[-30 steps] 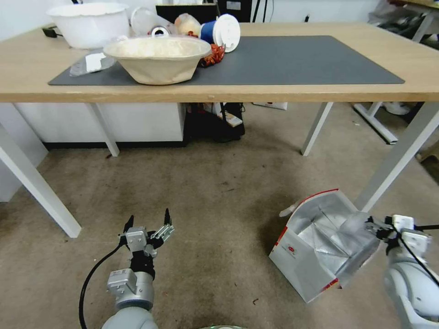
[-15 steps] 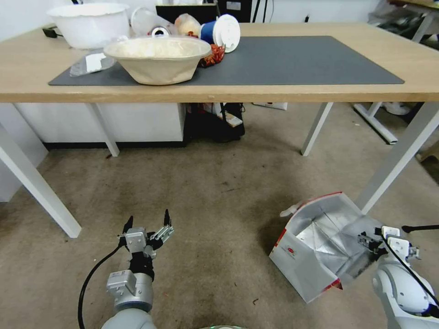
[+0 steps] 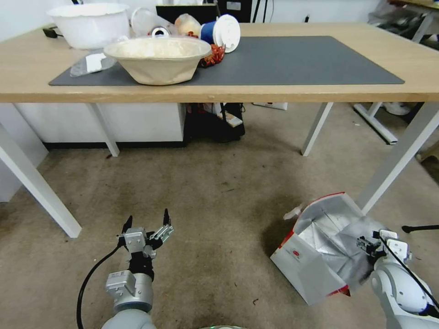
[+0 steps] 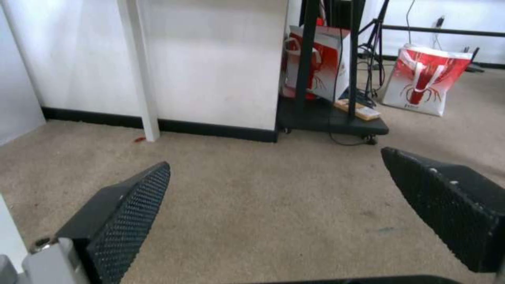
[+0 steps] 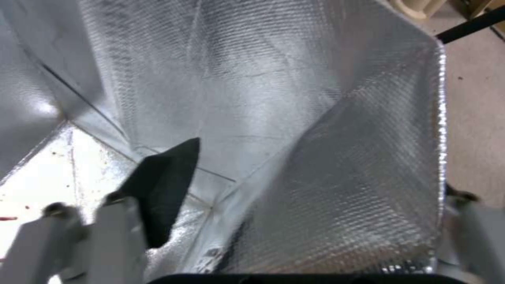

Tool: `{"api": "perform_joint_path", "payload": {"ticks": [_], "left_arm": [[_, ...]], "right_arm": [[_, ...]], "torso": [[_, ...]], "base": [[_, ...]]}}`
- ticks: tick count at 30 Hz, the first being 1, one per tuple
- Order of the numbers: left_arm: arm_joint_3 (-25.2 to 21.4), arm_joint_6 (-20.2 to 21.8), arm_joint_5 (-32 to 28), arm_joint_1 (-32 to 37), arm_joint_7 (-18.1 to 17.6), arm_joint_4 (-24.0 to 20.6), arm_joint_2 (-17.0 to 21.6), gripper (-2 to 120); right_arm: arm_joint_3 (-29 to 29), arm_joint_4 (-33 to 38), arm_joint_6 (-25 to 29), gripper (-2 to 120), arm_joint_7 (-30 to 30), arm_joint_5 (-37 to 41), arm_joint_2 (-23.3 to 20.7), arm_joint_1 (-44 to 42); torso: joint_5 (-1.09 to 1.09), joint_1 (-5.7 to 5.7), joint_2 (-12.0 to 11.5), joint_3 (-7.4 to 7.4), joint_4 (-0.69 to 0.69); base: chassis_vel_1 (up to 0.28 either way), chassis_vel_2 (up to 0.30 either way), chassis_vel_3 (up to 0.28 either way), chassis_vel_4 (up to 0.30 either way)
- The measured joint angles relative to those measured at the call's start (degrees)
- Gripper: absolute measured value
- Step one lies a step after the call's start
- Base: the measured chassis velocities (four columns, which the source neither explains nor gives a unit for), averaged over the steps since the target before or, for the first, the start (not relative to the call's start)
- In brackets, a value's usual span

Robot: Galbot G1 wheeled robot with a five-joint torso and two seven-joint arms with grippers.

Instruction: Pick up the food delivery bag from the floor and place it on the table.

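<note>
The bag (image 3: 320,249) sits open on the floor (image 3: 215,201), tipped a little, its silver lining facing up. The right end effector (image 3: 369,243) is at the bag's right rim. In the right wrist view, one dark finger (image 5: 163,193) is inside the bag against the foil lining (image 5: 263,98), and the near wall of the bag runs between the two fingers. The fingers stand apart around that wall and have not closed on it. The left end effector (image 3: 147,225) hovers low over bare floor, well to the left of the bag, fingers spread wide and holding nothing. The desk (image 3: 320,87) lies ahead of and above both end effectors, with a grey mat (image 3: 297,59) on top. By my reading the task is at an early stage: the grip, the lift and the placing all remain.
</note>
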Motion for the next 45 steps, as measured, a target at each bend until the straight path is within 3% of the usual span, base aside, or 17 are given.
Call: {"api": "perform_joint_path", "payload": {"ticks": [11, 14, 15, 18, 20, 28, 31, 32, 34, 35, 40, 45], "left_arm": [[-0.09, -0.44, -0.29, 0.05, -0.47, -0.44, 0.23, 100], [-0.09, -0.44, -0.29, 0.05, -0.47, -0.44, 0.23, 100], [-0.11, -0.60, -0.31, 0.09, -0.55, -0.49, 0.27, 100], [-0.13, -0.75, -0.31, 0.17, -0.59, -0.51, 0.33, 100], [-0.16, -0.79, -0.31, 0.17, -0.65, -0.54, 0.33, 100], [-0.31, -0.85, -0.30, 0.16, -0.75, -0.61, 0.36, 100], [-0.46, -1.03, -0.23, 0.17, -0.84, -0.75, 0.36, 100], [-0.46, -1.03, -0.23, 0.17, -0.84, -0.75, 0.36, 100], [-0.72, -1.30, -0.17, 0.28, -0.92, -0.87, 0.41, 100], [-0.72, -1.30, -0.17, 0.28, -0.92, -0.87, 0.41, 100], [-0.90, -1.43, -0.20, 0.31, -1.11, -1.26, 0.44, 100], [-0.94, -1.39, -0.24, 0.28, -1.19, -1.56, 0.31, 100]], "right_arm": [[-0.45, 0.44, -0.30, 34, 0.02, 0.92, 0.71, -0.18], [-0.45, 0.44, -0.30, 34, 0.02, 0.92, 0.71, -0.18], [-0.47, 0.47, -0.28, 19, -0.05, 0.97, 0.76, -0.22], [-0.46, 0.51, -0.20, 12, -0.19, 1.20, 0.72, -0.20], [-0.45, 0.55, 0.36, 0, -0.58, 1.32, 0.61, -0.21], [-0.48, 1.22, 6.84, 0, -5.52, 1.00, 0.52, -0.94], [-0.30, 2.62, 13.86, 0, -12.60, -0.39, 0.09, -2.20], [-0.30, 2.62, 13.86, 0, -12.60, -0.39, 0.09, -2.20], [0.26, 3.81, 19.86, 0, -19.33, -2.32, -1.08, -3.05], [0.26, 3.81, 19.86, 0, -19.33, -2.32, -1.08, -3.05], [1.31, 5.06, 27.58, 0, -32.99, -2.24, -4.44, -3.21], [1.37, 5.27, 31.69, 0, -38.77, -1.01, -7.05, -2.68]], "torso": [[0.00, 0.00, 0.01, 0.00, 0.00], [0.00, 0.00, 0.01, 0.00, 0.00], [0.00, 0.00, 0.01, 0.00, 0.00], [0.00, 0.00, 0.01, 0.00, 0.00], [0.00, 0.00, 0.01, 0.00, 0.00], [0.00, 0.01, 0.01, 0.00, 0.00], [0.00, 0.00, 0.01, 0.00, 0.00], [0.00, 0.00, 0.01, 0.00, 0.00], [0.00, 0.01, 0.01, 0.00, 0.00], [0.00, 0.01, 0.01, 0.00, 0.00], [0.00, 0.01, 0.01, 0.00, 0.00], [0.00, 0.00, 0.01, 0.00, 0.00]], "base": [[0.000, 0.000, 0.000, 0.000], [0.000, 0.000, 0.000, 0.000], [0.000, 0.000, 0.000, 0.000], [0.000, 0.000, 0.000, 0.000], [0.000, 0.000, 0.000, 0.000], [0.000, 0.000, 0.000, 0.000], [0.000, 0.000, 0.000, 0.000], [0.000, 0.000, 0.000, 0.000], [0.000, 0.000, 0.000, 0.000], [0.000, 0.000, 0.000, 0.000], [0.000, 0.000, 0.000, 0.000], [0.000, 0.000, 0.000, 0.000]]}}
